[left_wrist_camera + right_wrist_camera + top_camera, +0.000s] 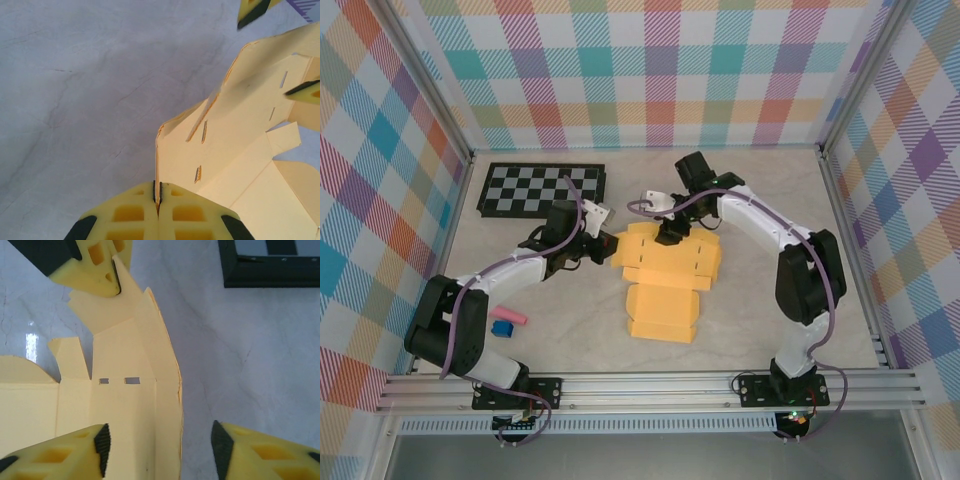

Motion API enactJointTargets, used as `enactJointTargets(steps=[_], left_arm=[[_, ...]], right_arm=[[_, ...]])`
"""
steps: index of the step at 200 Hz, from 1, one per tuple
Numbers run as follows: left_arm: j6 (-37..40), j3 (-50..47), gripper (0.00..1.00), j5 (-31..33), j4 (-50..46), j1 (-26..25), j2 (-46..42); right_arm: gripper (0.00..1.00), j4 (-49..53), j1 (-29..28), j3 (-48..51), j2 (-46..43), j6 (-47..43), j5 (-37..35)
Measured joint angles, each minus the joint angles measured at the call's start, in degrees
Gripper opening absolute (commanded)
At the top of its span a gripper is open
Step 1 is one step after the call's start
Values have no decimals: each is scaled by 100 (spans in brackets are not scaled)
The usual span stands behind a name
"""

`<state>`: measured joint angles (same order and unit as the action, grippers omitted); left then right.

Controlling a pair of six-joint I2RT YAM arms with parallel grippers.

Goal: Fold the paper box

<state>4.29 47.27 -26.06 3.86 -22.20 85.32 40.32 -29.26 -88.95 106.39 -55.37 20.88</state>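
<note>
- Pinching the paper box [665, 280] by its left flap in left jaws, closed tight.
- Straddling its raised far edge with right jaws, parted halfway, gripping nothing.

The bench [790, 190] is a pale stone-look surface, cream with faint grey veins, and it runs on well past the right hand [672, 236] on that side. Beyond both hands stands the back wall [650, 70] — a plaid of teal, orange, pink, purple and yellow on white. The same plaid covers the left side wall [370, 180] out past the left hand [610, 246], and the right side wall [920, 200] opposite. Silver metal posts [432, 95] mark the far corners. A slotted metal rail [650, 385] closes the edge behind the hands. The light is soft and even — one small bright glint [31, 347] lies on the bench near the left hand.
</note>
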Motion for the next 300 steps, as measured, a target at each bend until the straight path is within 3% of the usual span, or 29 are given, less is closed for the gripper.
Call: enactJointTargets(steps=[15, 32, 41, 54, 74, 82, 118, 153, 207, 231, 254, 300], left_arm=[[4, 0, 0, -28, 52, 0, 4], [7, 0, 2, -33, 122, 2, 24], [-2, 2, 21, -37, 136, 11, 61], [2, 4, 38, -44, 186, 31, 131], [-151, 13, 89, -46, 225, 138, 210], [-229, 13, 99, -44, 227, 190, 201], [-994, -614, 100, 17, 621, 254, -555], [-1803, -1604, 100, 229, 1106, 9, -1523], [-2168, -1729, 91, 258, 1683, -269, -706], [-2284, -1714, 94, 280, 1985, -219, -444], [-2417, -1722, 82, 164, 2328, 50, -656], [-2055, -1349, 91, -177, 1891, 699, -1648]], right_arm=[[24, 68, 0, 0, 138, -170, -2], [14, 109, 0, 15, 225, -293, -31], [12, 87, -2, 55, 225, -352, -50], [10, -50, -11, 162, 184, -363, -81], [3, -284, -11, 396, 87, -306, -157], [0, -337, -11, 411, 79, -225, -190], [0, -466, -11, 330, 81, 308, -437], [0, -514, 173, 175, 81, 1281, -238], [0, -450, 682, 111, 57, 2133, 372], [0, -481, 623, 332, -125, 1943, 376], [1, -492, 479, 732, -337, 1443, 249], [4, -1008, 122, 1600, -721, 345, -26]])
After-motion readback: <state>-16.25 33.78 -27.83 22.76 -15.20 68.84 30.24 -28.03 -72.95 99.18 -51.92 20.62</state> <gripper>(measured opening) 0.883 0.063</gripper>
